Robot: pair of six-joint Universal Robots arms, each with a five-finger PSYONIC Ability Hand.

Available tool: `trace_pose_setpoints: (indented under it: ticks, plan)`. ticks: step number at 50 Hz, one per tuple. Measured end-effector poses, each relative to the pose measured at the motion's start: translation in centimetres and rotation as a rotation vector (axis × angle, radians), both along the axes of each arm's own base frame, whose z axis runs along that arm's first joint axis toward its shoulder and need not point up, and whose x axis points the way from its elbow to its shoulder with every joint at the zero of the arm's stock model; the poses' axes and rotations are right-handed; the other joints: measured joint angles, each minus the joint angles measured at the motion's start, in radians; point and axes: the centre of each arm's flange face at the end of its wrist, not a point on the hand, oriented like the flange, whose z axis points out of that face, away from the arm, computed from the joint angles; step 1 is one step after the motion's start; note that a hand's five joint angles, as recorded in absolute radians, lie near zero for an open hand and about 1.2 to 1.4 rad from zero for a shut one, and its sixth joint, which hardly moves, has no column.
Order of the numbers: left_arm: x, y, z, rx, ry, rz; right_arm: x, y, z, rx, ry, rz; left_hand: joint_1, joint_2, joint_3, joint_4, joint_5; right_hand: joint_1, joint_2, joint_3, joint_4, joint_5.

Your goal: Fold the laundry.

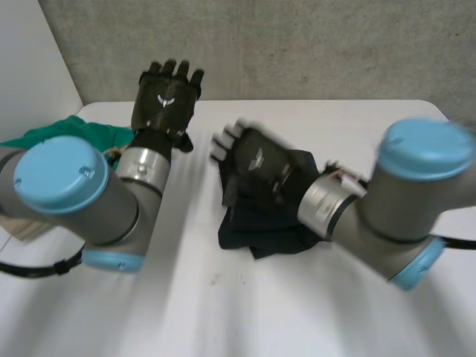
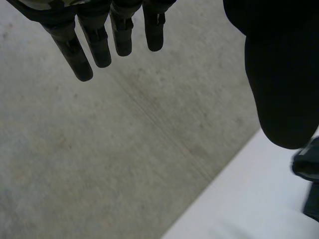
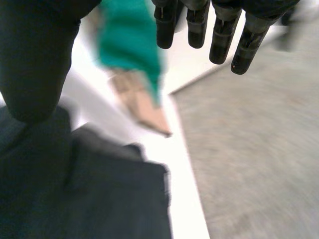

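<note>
A dark navy cloth [image 1: 271, 223] lies bunched in the middle of the white table [image 1: 245, 312]; it also lies under my right palm [image 3: 99, 199]. My right hand [image 1: 253, 160] hovers over the cloth's far edge, fingers [image 3: 219, 35] straight, holding nothing. My left hand [image 1: 165, 93] is raised over the table's far left part, with its fingers [image 2: 99, 40] straight and empty. A green cloth [image 1: 82, 130] lies at the table's left edge, behind my left arm, and appears past my right fingertips [image 3: 129, 45].
A beige cloth [image 3: 142, 102] lies next to the green one near the table's edge. A grey wall stands beyond the table's far edge. The near half of the table is bare.
</note>
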Motion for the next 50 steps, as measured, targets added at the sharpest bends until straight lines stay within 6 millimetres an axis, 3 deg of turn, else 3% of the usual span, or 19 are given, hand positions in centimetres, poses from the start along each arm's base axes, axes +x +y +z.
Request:
trace_pose_setpoints:
  ticks: [1,2,3,5,6,11,14,19,29,30,35,43,49,50]
  plan:
    - [-0.5,-0.5,0.6,-0.017,0.011,-0.006,-0.7,-0.6,2.2,0.075,-0.108,-0.053,0.000,0.000,0.000,0.000,0.000,0.000,0.000,0.000,0.000,0.000]
    - [-0.7,-0.7,0.7,-0.022,0.013,-0.008,-1.0,-0.9,2.8,0.098,-0.142,-0.071,0.000,0.000,0.000,0.000,0.000,0.000,0.000,0.000,0.000,0.000]
    - [-1.1,-1.0,1.0,-0.028,0.017,-0.015,-2.3,-1.9,4.7,0.163,-0.246,-0.140,0.000,0.000,0.000,0.000,0.000,0.000,0.000,0.000,0.000,0.000]
    - [-1.5,-1.2,1.1,-0.031,0.019,-0.021,-2.9,-2.4,5.5,0.191,-0.293,-0.173,0.000,0.000,0.000,0.000,0.000,0.000,0.000,0.000,0.000,0.000]
    - [-2.3,-1.6,1.3,-0.029,0.021,-0.039,-4.8,-3.9,7.0,0.246,-0.396,-0.268,0.000,0.000,0.000,0.000,0.000,0.000,0.000,0.000,0.000,0.000]
    - [-4.7,-1.9,0.5,0.027,0.011,-0.118,-7.8,-6.5,7.8,0.298,-0.460,-0.452,0.000,0.000,0.000,0.000,0.000,0.000,0.000,0.000,0.000,0.000]
    - [-6.6,-2.0,-1.1,0.116,-0.011,-0.185,-8.6,-8.4,6.1,0.358,-0.389,-0.560,0.000,0.000,0.000,0.000,0.000,0.000,0.000,0.000,0.000,0.000]
    - [-8.1,-1.9,-4.2,0.252,-0.061,-0.229,-7.9,-10.2,2.3,0.482,-0.264,-0.589,0.003,0.002,0.002,0.002,0.000,0.000,0.000,0.000,0.000,0.000]
    - [-8.2,-1.7,-8.8,0.412,-0.156,-0.192,-6.0,-11.8,-2.6,0.651,-0.201,-0.533,0.003,0.021,0.003,0.006,0.004,0.000,0.000,0.000,0.000,0.000]
    - [-8.1,-1.7,-9.5,0.438,-0.176,-0.181,-5.7,-11.9,-4.0,0.689,-0.182,-0.534,0.003,0.021,0.003,0.011,0.004,0.000,0.000,0.000,0.000,0.000]
    - [-7.6,-1.6,-11.1,0.505,-0.230,-0.148,-5.5,-11.8,-6.7,0.746,-0.131,-0.551,0.003,0.021,0.003,0.017,0.004,0.000,0.000,0.000,0.000,0.000]
    - [-7.0,-1.5,-11.9,0.525,-0.306,-0.124,-5.8,-11.7,-8.6,0.722,-0.046,-0.578,0.044,0.035,0.019,0.017,0.004,0.000,0.000,-0.017,0.000,0.000]
    - [-7.0,-1.3,-11.3,0.499,-0.344,-0.129,-6.0,-11.7,-7.9,0.667,-0.018,-0.589,0.043,0.035,0.021,0.017,0.004,0.000,0.000,-0.019,0.000,0.000]
    - [-7.1,-1.1,-10.4,0.477,-0.348,-0.134,-6.1,-11.7,-7.7,0.663,-0.018,-0.589,0.043,0.035,0.021,0.017,0.004,0.000,0.000,-0.019,0.000,0.000]
